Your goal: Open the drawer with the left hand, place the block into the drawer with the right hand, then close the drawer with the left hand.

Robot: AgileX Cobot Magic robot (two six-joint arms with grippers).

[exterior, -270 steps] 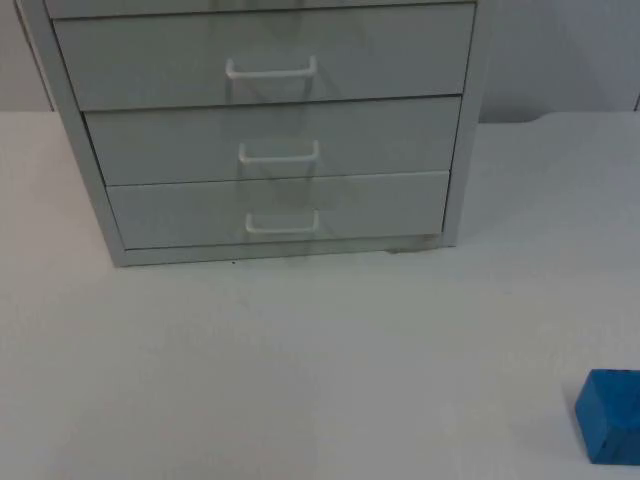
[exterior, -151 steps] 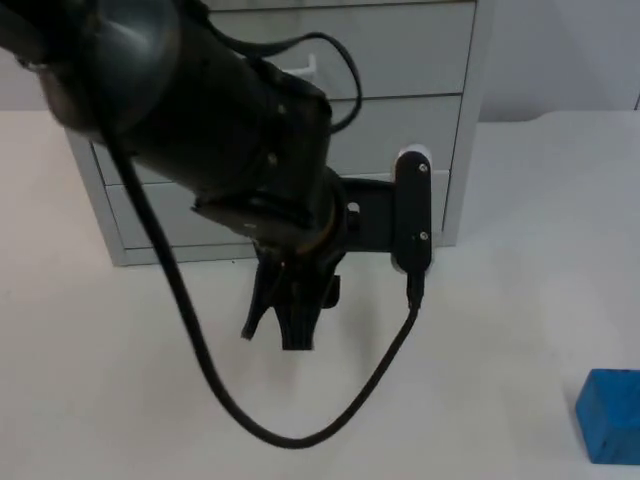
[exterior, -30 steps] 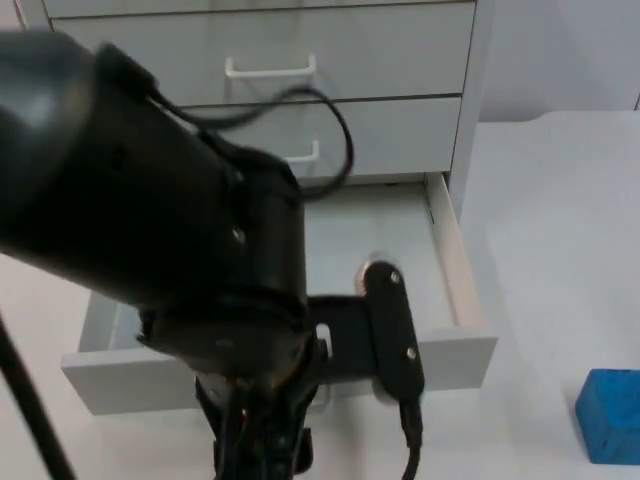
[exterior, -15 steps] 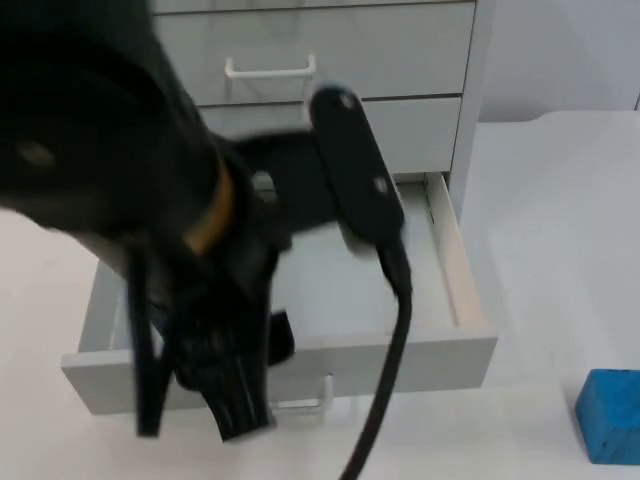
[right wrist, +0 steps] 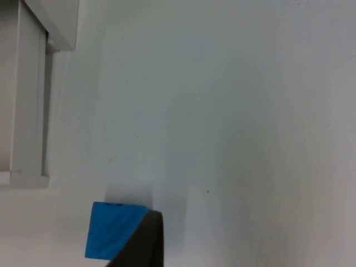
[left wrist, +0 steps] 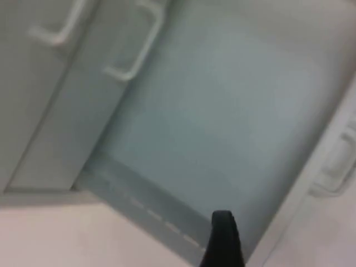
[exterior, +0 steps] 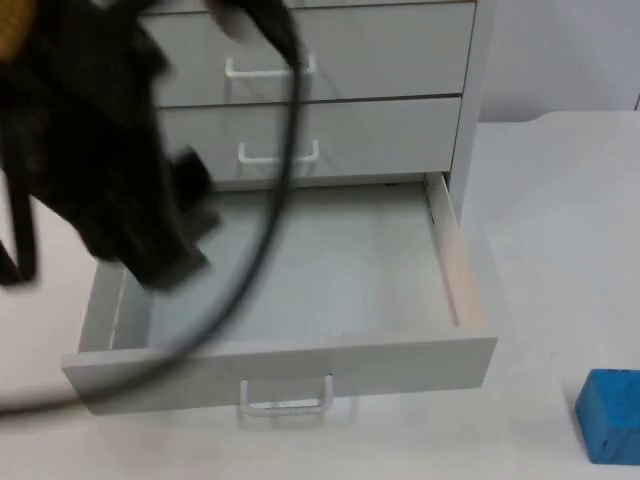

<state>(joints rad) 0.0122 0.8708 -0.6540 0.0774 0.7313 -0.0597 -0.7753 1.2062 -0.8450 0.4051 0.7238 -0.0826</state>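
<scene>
The grey cabinet's bottom drawer (exterior: 280, 365) stands pulled out, its inside bare, with a white handle (exterior: 285, 398) on its front panel. My left gripper (exterior: 150, 240) is a dark blur raised over the drawer's left side, apart from the handle. The left wrist view looks down into the open drawer (left wrist: 222, 122) past my left gripper (left wrist: 222, 239). A blue block (exterior: 610, 415) lies on the table to the right of the drawer's front. In the right wrist view the blue block (right wrist: 111, 231) sits just beside my right gripper (right wrist: 142, 245), on bare table.
The cabinet (exterior: 300, 100) has at least three more drawers above, all closed, two with white handles in view. The drawer's right front corner (right wrist: 22, 178) shows in the right wrist view, a gap of white table between it and the block. The table runs to a grey wall behind.
Over the last second the left arm has let go of the handle and swung up and back to the left, uncovering the drawer. The drawer stays pulled out. The block has not moved.
</scene>
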